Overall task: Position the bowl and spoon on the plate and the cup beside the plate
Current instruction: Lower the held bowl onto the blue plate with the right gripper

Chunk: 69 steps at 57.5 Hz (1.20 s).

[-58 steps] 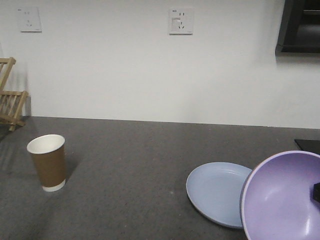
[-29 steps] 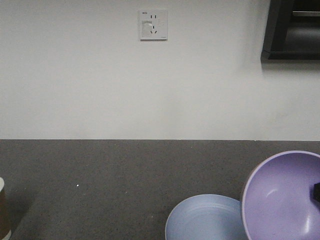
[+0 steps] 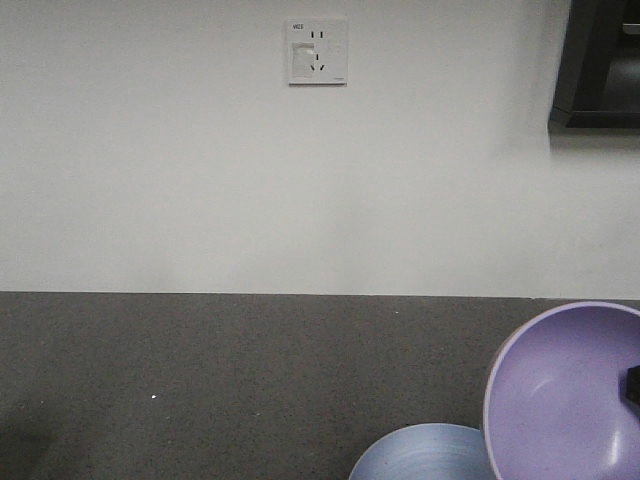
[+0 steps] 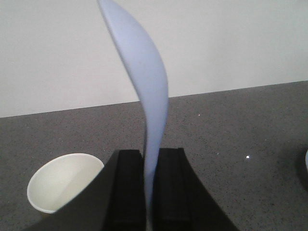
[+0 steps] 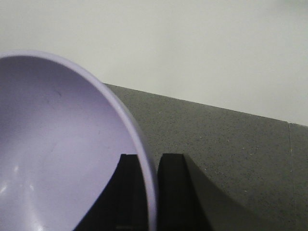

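The desk point(image 3: 200, 380) is bounded at the back by a white wall point(image 3: 150, 180), and a broad stretch of grey surface is seen between that back edge and the plate point(image 3: 420, 458), which lies flat, well short of it. The bowl point(image 3: 560, 400) is held tilted on edge just right of the plate, its hollow turned toward the front camera. Its rim is pinched between the nearly closed jaws of the right gripper point(image 5: 149, 166). The spoon point(image 4: 150, 86) is clamped by its lower end in the left gripper point(image 4: 150, 161), long axis upright and curved. The cup point(image 4: 60, 180) stands mouth up beside that gripper, well apart from the back edge.
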{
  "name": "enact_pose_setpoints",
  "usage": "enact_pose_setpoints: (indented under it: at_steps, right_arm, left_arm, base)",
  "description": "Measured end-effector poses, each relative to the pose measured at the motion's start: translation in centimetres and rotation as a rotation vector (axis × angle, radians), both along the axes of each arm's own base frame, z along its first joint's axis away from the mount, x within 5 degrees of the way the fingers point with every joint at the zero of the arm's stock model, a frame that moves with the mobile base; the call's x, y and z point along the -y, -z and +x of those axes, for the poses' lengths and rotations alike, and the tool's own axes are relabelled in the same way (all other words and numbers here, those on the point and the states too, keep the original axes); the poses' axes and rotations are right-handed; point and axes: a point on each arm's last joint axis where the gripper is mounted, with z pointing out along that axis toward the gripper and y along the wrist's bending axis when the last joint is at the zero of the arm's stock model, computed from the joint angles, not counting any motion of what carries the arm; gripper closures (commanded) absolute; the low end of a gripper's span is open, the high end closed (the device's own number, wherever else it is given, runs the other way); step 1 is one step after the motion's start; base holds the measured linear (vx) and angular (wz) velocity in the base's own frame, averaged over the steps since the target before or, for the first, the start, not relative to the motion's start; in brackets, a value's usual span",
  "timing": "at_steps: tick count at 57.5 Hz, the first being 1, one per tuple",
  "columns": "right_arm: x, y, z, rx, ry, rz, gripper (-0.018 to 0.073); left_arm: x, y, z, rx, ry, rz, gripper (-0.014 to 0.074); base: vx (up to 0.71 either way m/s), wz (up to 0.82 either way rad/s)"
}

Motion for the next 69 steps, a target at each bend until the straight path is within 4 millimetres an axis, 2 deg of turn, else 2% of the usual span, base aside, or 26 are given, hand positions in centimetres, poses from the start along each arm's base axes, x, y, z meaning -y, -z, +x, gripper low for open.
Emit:
enact_pose_setpoints:
  at_steps: [33,53,69]
  right_arm:
    - [0.0,0.1,0.2,-0.009,0.0,0.003,0.0568]
    - [0.6,1.6,2.7,-0.117,0.001,0.032,0.0568]
    - [0.8,2.9,4.6,-0.217,0.008,0.149,0.0568]
  left_arm:
    - [0.1,0.0,0.0,0.0,0.009,0.0,0.0603]
    - [0.1,0.0,0.0,0.0,0.01,0.0,0.0603]
    - [0.1,0.0,0.0,0.0,0.01,0.0,0.0603]
  base:
    - [0.01,0.0]
    - [0.0,0.0]
    - [0.0,0.0]
